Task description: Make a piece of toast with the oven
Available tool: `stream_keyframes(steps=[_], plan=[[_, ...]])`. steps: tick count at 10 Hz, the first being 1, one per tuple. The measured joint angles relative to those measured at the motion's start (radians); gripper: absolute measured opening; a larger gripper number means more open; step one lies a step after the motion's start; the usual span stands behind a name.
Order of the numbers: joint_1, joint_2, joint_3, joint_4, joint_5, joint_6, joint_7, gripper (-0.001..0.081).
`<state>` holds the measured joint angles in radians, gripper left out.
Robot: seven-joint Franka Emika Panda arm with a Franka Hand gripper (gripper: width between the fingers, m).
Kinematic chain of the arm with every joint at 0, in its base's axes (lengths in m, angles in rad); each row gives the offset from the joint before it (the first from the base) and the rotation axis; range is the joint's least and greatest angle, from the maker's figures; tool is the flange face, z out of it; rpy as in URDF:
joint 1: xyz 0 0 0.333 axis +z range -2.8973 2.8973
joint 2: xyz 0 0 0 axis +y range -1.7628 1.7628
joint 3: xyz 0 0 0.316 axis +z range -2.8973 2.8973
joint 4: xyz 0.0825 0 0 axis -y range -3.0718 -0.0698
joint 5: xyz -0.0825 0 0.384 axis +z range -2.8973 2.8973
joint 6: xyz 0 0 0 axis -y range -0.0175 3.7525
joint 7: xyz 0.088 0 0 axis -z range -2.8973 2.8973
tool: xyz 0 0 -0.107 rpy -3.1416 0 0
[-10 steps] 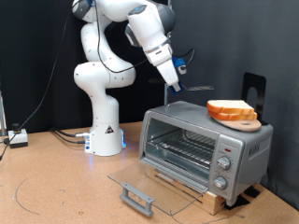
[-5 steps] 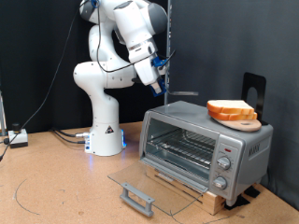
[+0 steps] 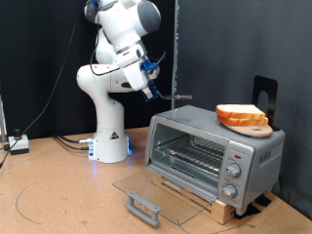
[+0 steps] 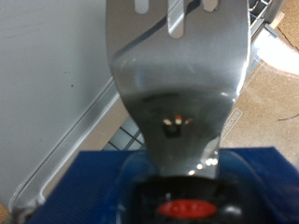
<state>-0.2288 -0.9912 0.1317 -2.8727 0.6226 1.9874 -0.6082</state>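
Note:
The silver oven (image 3: 214,151) stands on a slatted wooden base with its glass door (image 3: 156,190) dropped open and the wire rack bare. Two stacked slices of bread lie on a round wooden board on the oven's roof. My gripper (image 3: 153,88) hangs in the air above and to the exterior view's left of the oven. It is shut on the handle of a metal slotted spatula (image 3: 181,97), whose blade points toward the oven top. In the wrist view the spatula (image 4: 177,84) fills the picture and the oven rack shows blurred behind it.
The arm's white base (image 3: 110,136) stands left of the oven with cables on the table. A black stand (image 3: 263,95) rises behind the oven at the right. The door's grey bar handle (image 3: 143,207) juts out over the table in front.
The arm has swung to the exterior view's left and back from the oven top, carrying the spatula with it. The bread and oven have not moved.

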Motion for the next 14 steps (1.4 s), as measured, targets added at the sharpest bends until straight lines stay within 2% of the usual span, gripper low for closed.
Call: stream_keyframes(steps=[2,5,7,10,14], plan=[[0.001,0.016,0.016,0.025,-0.029,0.000,-0.007,0.0422],[-0.014,0.069,0.038,0.080,-0.140,-0.075,0.016,0.0422],[-0.019,0.116,0.054,0.099,-0.182,-0.097,0.024,0.0422],[-0.017,0.168,0.088,0.098,-0.169,-0.050,0.024,0.0422],[-0.001,0.230,0.160,0.098,-0.078,0.050,0.025,0.0422]])
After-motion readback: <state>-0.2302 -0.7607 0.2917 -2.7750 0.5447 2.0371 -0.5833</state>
